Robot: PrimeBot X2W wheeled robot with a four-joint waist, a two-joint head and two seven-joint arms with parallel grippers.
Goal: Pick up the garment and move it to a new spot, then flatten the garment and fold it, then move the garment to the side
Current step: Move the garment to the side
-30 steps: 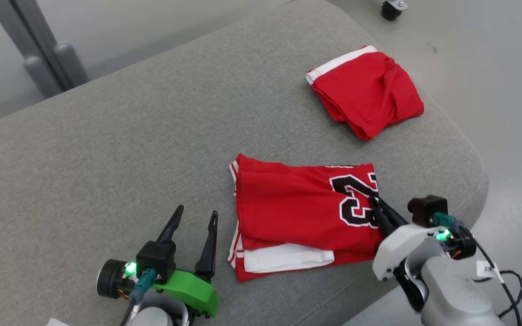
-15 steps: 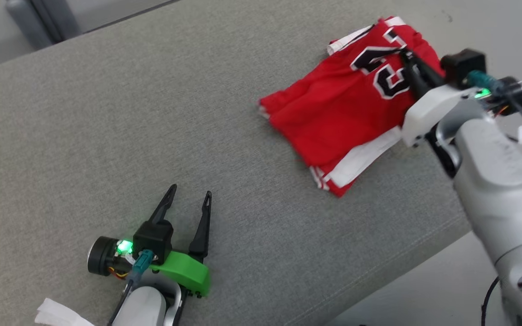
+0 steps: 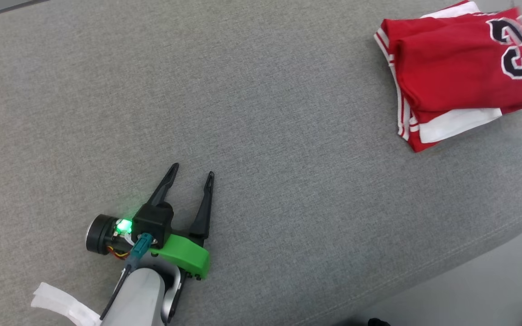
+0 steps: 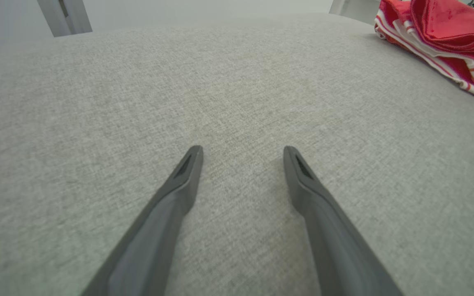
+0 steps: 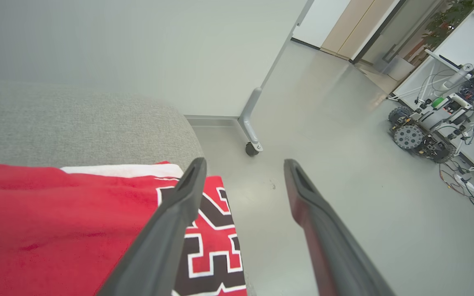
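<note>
Sitting folded at the grey fabric cushion [image 3: 243, 113] corner: red black-numbered jersey [image 3: 451, 77] | left gripper [image 3: 192, 169] jaws spread, low over cushion | right gripper [image 5: 244, 161] jaws spread, over jersey edge

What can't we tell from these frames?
1. Number on the jersey: head view, blurred and cut by the right edge; right wrist view, a finger covers part.
2. Right hand touching the jersey or not: right wrist view, finger overlaps the cloth, gap unreadable.
3. White strip beside the left forearm: head view, cut by the bottom edge, partly behind the arm.
</note>
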